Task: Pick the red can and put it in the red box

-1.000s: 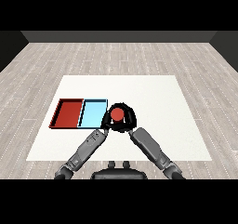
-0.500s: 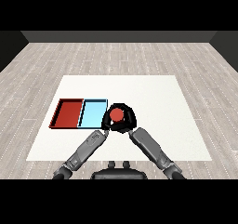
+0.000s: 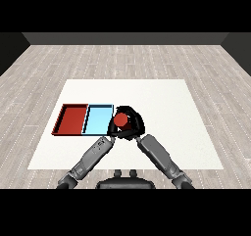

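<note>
Seen from the head view, the only one given, the red can point(image 3: 120, 120) is held near the middle of the table point(image 3: 162, 98), just right of the light blue tray point(image 3: 98, 120). The right hand point(image 3: 133, 124) is curled round the can from the right and far side, so the can sits inside its grasp. The left hand point(image 3: 112, 130) lies just left of the can, at the near right corner of the light blue tray; its fingers are too hidden to tell whether they are spread or curled.

The red tray point(image 3: 72, 119) lies to the can's left, touching the left side of the light blue tray, so the can must travel leftward over the whole blue tray to reach it. I judge the right hand the one to carry it. The left forearm point(image 3: 90, 156) runs along the near side of that path; the way over the trays themselves looks open, and the table's left edge lies just beyond the red tray.
</note>
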### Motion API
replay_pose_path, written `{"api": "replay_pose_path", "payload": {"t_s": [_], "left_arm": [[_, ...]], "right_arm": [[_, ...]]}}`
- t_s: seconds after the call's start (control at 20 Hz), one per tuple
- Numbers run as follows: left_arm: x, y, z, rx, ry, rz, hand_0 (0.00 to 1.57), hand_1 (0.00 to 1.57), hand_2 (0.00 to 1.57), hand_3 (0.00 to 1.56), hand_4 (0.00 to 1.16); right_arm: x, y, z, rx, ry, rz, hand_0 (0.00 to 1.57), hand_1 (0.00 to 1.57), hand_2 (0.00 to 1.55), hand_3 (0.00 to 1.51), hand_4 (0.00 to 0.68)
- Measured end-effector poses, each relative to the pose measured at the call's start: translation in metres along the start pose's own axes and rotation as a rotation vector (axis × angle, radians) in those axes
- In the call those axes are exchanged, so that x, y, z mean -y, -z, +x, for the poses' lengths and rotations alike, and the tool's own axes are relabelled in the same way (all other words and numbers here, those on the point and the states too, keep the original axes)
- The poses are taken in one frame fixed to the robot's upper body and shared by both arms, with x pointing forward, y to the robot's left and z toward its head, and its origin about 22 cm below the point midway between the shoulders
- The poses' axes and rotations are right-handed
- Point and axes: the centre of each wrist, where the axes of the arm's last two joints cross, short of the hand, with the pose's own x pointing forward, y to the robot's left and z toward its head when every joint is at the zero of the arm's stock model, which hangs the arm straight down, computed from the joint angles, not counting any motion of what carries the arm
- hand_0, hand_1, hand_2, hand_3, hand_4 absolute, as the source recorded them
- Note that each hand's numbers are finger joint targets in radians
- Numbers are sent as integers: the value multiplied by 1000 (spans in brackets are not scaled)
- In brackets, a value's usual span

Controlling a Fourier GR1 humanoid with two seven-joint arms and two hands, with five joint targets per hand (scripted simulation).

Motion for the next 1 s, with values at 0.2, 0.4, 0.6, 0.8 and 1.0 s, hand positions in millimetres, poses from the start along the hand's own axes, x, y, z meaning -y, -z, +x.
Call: {"api": "replay_pose_path", "payload": {"t_s": [0.2,0.4,0.6,0.8,1.0], "left_arm": [[2,2,2,0,-7,-4,1571,1571,1571,1487,1147],[3,0,2,2,1,-8,1571,1571,1571,1482,1152],[7,-4,0,-8,-2,-9,1571,1571,1571,1479,1145],[0,-9,-12,-31,-7,3,1571,1571,1571,1486,1135],[-10,-10,-20,-53,-12,25,1571,1571,1561,1455,1115]], "right_arm": [[1,1,4,9,-6,1,0,0,0,0,0],[8,9,8,32,-18,6,0,0,0,0,0],[11,12,19,46,-57,-13,0,0,0,0,0],[21,17,35,93,-83,-53,0,0,0,0,0],[38,19,66,173,-88,-93,0,0,0,0,0]]}}
